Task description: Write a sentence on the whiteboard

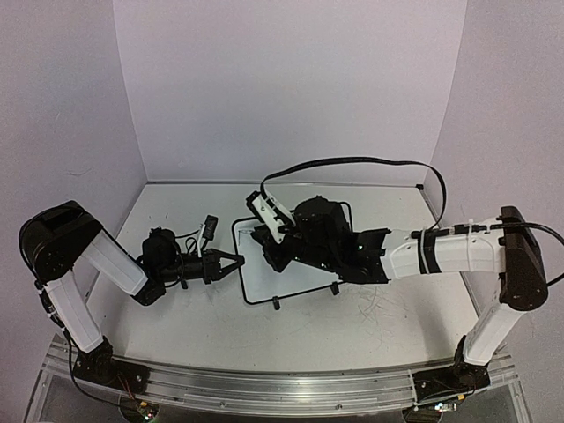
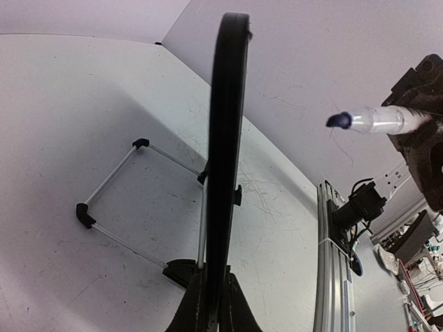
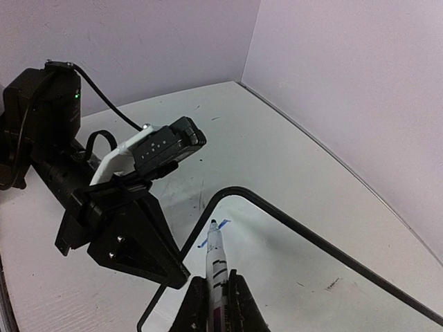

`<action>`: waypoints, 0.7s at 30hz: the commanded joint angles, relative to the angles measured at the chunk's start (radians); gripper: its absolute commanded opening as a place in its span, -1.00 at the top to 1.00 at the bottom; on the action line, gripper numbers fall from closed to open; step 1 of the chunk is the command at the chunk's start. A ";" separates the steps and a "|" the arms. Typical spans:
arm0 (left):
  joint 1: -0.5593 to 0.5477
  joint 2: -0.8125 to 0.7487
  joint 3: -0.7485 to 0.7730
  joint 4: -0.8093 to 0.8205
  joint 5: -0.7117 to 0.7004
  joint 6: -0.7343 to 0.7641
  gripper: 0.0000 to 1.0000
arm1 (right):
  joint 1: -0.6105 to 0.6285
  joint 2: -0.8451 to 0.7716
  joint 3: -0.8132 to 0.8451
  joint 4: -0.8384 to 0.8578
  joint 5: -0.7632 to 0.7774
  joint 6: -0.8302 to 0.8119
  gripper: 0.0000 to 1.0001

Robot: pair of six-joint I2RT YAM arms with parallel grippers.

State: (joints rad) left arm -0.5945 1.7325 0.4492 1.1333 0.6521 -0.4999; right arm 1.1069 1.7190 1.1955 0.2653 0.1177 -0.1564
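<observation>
Currently left end effector (image 1: 233, 262) is clamping the left edge of the board (image 1: 295, 282) to steady it mid-table (image 1: 176, 326) while right end effector (image 3: 216, 285) is gripping the marker (image 3: 215, 252), holding its tip at the far-left corner.

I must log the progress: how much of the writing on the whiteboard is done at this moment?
Done: the left gripper clamps the whiteboard by its edge, and the right gripper holds the uncapped marker. In hand: its tip is by a short blue stroke near the board's corner. Left: almost all the writing.
</observation>
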 commanded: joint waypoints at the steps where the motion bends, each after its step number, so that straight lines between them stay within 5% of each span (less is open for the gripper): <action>1: 0.007 -0.024 -0.011 -0.032 -0.015 -0.015 1.00 | -0.005 0.024 0.049 0.028 0.036 -0.009 1.00; 21: 0.007 -0.022 -0.009 -0.036 -0.011 -0.012 1.00 | -0.018 0.054 0.067 0.028 0.022 -0.003 1.00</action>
State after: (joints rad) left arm -0.5945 1.7325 0.4492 1.1320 0.6525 -0.4976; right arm 1.0935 1.7575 1.2181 0.2664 0.1386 -0.1567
